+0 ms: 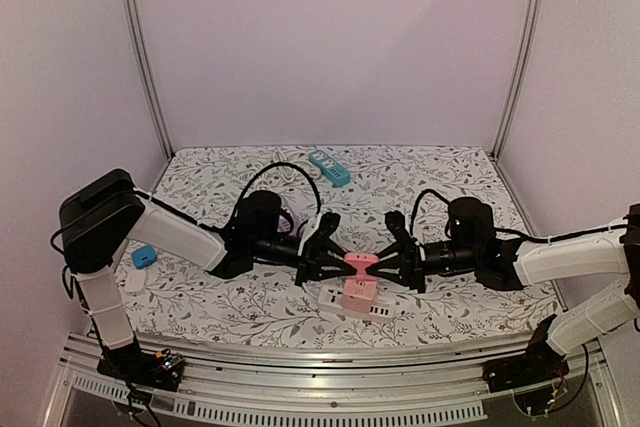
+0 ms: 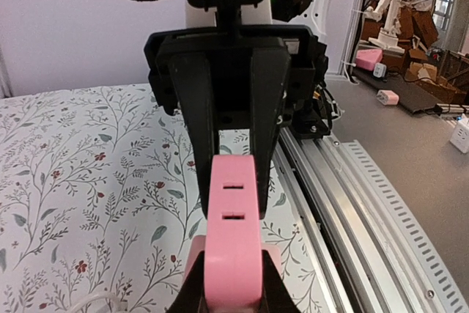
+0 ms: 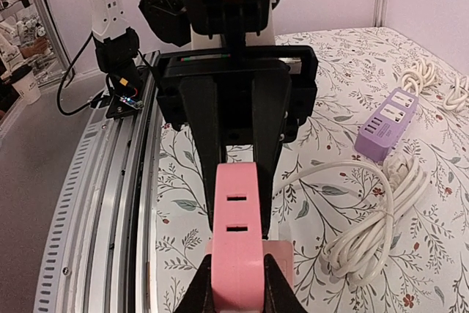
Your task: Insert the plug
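**Item: pink plug piece, gripped at both ends over the white strip**

**Location.** In the top view the pink plug piece [image 1: 360, 265] sits at 6 o'clock on the table [image 1: 230, 312], near the front rail. It is directly above a white power strip [image 1: 372, 313] that lies flat on the floral cloth. A wider pink part shows beneath the piece. Whether that part is seated in the strip, touching it or just clear of it cannot be told.

**Left gripper** [image 1: 335, 263]. Reaches in from 9 o'clock, jaws narrow, pinching one end of the pink piece.

**Right gripper** [image 1: 386, 265]. Reaches in from 3 o'clock, jaws narrow, clamped on the opposite end. Both wrist views show the piece lying level between the facing fingers, with two slots in its upper face.

**Also present.**
- Teal power strip [image 1: 330, 169] at 12 o'clock, by the back wall.
- Purple power strip [image 3: 387, 124], well apart from the work.
- Coiled white cable [image 3: 381, 207], just beside the pink piece.
- Small blue object [image 1: 143, 256] at 9 o'clock, by the left arm.

**Hazards, as judged.**
- With two arms on one rigid piece, any mismatch in their descent would tilt it. The pins would then meet the socket holes at an angle and jam, or skid across the strip's face.
- Nothing pins the white strip down. A sideways push could slide it on the cloth and lose the alignment.
- The grips sit at the extreme ends. Hard downward pressure could let the piece slip or rotate between the fingers.
- The cable coil lies close enough to snag a finger, or to drag the strip.
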Available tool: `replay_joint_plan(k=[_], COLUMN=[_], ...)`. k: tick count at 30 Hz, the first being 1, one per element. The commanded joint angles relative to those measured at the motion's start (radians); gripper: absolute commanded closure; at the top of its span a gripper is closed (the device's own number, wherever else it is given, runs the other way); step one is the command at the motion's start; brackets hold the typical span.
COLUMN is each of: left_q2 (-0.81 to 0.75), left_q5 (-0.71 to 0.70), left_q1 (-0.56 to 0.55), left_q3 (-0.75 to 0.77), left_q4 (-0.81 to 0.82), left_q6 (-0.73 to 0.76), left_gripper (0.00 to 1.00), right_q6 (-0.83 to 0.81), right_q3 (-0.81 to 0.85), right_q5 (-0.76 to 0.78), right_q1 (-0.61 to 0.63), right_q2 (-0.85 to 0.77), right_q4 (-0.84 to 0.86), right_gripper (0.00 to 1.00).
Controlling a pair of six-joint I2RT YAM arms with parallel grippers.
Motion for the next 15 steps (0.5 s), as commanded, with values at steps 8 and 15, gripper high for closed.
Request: replay_joint_plan(k=[8, 15], left_q2=[0.038, 0.053], left_q5=[-0.004, -0.007], left_q1=[-0.010, -0.019], left_q3=[0.048, 0.059], left_q4=[0.066, 0.075], left_q6=[0.009, -0.015], left_gripper=[1.00, 1.00], right_q6=[0.061, 0.061], right_q3=[-0.004, -0.005], right_q5=[0.030, 0.030], right_q1=[0.004, 0.004], right_q2=[0.019, 0.012], right_q4=[0.013, 0.003], right_gripper=[0.94, 0.95])
